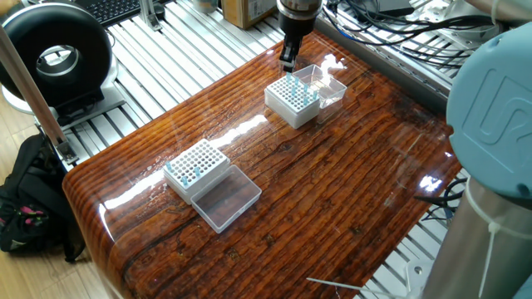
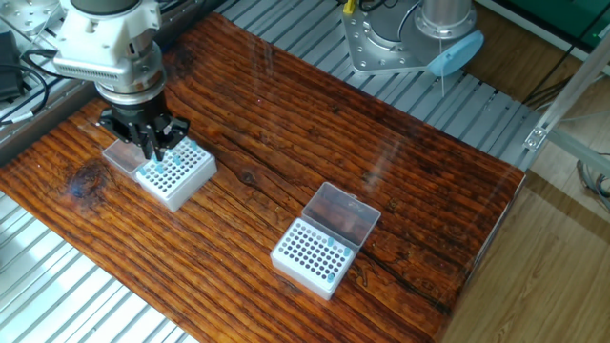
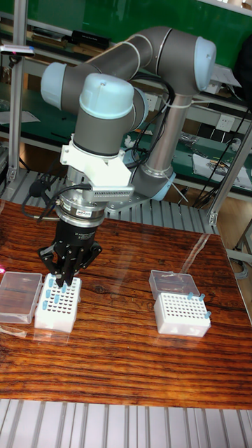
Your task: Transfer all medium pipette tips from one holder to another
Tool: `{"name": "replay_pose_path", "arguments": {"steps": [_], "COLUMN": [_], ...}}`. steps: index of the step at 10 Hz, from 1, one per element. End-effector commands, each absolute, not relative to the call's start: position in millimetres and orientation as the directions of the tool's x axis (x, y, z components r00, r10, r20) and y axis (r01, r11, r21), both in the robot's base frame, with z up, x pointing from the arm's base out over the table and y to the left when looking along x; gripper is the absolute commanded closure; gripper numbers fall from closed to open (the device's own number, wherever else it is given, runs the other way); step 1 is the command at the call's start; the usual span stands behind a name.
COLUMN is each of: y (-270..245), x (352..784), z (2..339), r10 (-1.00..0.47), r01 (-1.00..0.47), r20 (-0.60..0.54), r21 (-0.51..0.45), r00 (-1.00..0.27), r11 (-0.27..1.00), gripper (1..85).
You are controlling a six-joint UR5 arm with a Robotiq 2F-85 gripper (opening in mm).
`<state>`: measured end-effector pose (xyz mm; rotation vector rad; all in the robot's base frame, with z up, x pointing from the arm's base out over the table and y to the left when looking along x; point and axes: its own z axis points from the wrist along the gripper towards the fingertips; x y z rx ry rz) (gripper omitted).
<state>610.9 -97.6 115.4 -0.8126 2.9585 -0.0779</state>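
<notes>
Standing over the one holder (image 2: 175, 170), the gripper (image 2: 156, 150) is positioned vertically, its dark fingers (image 3: 61, 271) drawn close together and reaching down to the top face of that white block; a pale-blue cone (image 3: 62, 287) is seen just under the fingertips in the tall fixed view, but whether it is actually gripped cannot be told, the fingers being too small and too dark in all three views. The medium pipette tips (image 3: 53, 296) are seated in the grid of this holder, mostly along the side nearest the open lid; their blue collars are seen projecting above the white face (image 1: 301, 93). A clear hinged lid (image 2: 124, 153) is laid flat on the wooden table (image 2: 286, 133), touching the holder, near the table's left corner in the other fixed view.

The second holder (image 2: 313, 254) is placed well apart from the first, toward the opposite end of the same table edge; its clear lid (image 2: 342, 214) is likewise folded open and laid flat against it. A few blue tips (image 3: 195, 299) are seen standing along one side of its grid in the tall fixed view; the remaining holes appear dark.

The arm (image 3: 136, 66) is mounted behind the table; a black reel-like object (image 1: 55, 58) is seen on the slatted metal surface beyond the table edge.
</notes>
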Motion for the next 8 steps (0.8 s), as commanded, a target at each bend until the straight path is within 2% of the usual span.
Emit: {"name": "replay_pose_path", "arguments": {"steps": [1,5,8], "y": [-64.8,18.3,56.1], "x": [611.1,604.1,590.7], "z": [116.1,99.0,95.6], "r10": [-0.452,-0.319,-0.236], "r01": [-0.451,-0.324,-0.242], "r20": [-0.059,-0.095,-0.093], "r21": [-0.023,0.046,0.056], "r00": [-0.890,-0.943,-0.967], "r11": [0.892,0.945,0.969], "gripper": [63.3,64.3,65.0]}}
